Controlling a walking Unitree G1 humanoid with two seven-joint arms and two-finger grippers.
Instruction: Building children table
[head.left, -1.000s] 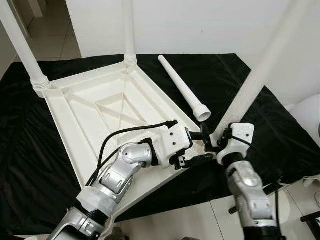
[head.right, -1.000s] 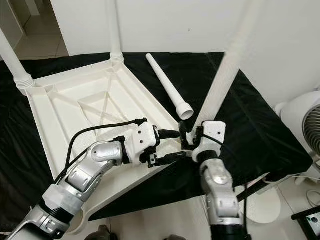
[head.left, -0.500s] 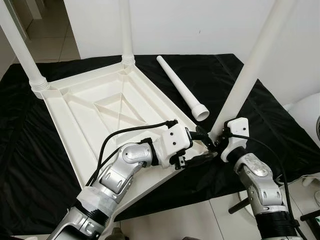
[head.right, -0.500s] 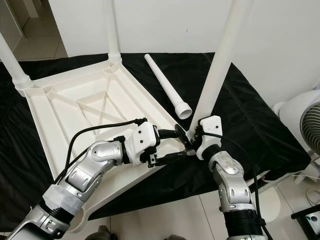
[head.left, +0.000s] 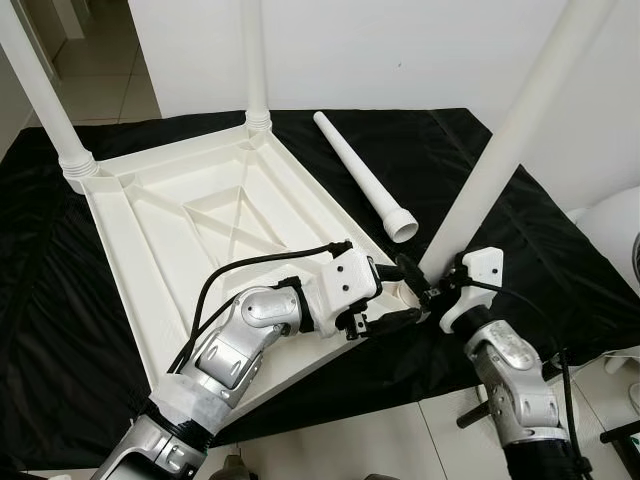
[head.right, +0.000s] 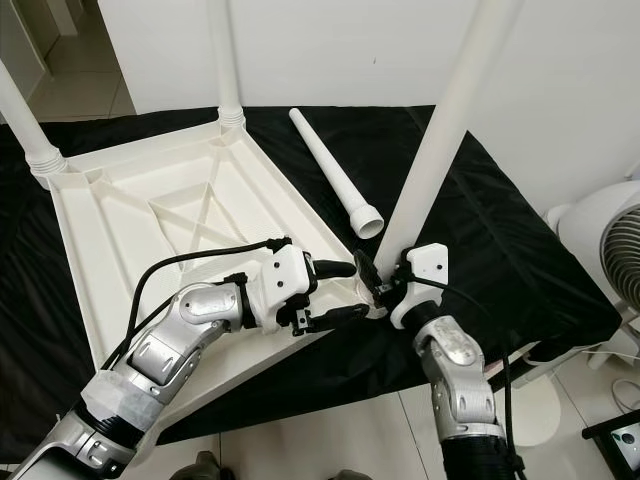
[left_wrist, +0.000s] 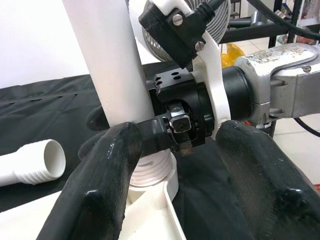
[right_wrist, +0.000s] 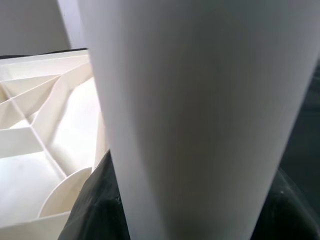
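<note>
While the white table top (head.left: 200, 230) lies upside down on the black cloth (head.left: 500, 200), the right end effector (head.right: 388, 288) holds the third leg (head.left: 500, 150) low down, with its fingers closed around the leg. This leg stands at the near right corner of the table top and leans a bit to the right. Its ribbed end sits at the corner socket (left_wrist: 150, 175).

The left end effector (head.left: 400, 295) is just beside that same corner, with its two black fingers spread wide on either side of the leg's base. It holds nothing.

Two legs already stand in the far corners, the far left leg (head.left: 40, 90) and the far leg (head.left: 253, 60). One loose leg (head.left: 365, 180) lies flat on the cloth, to the right of the table top.

To do this step well, I think the leaning leg should be made straight first, so it lines up with the socket. Then it should be pushed or turned slowly. The left end effector could keep the corner from sliding. If the leg goes in crooked, it may jam or pop out.
</note>
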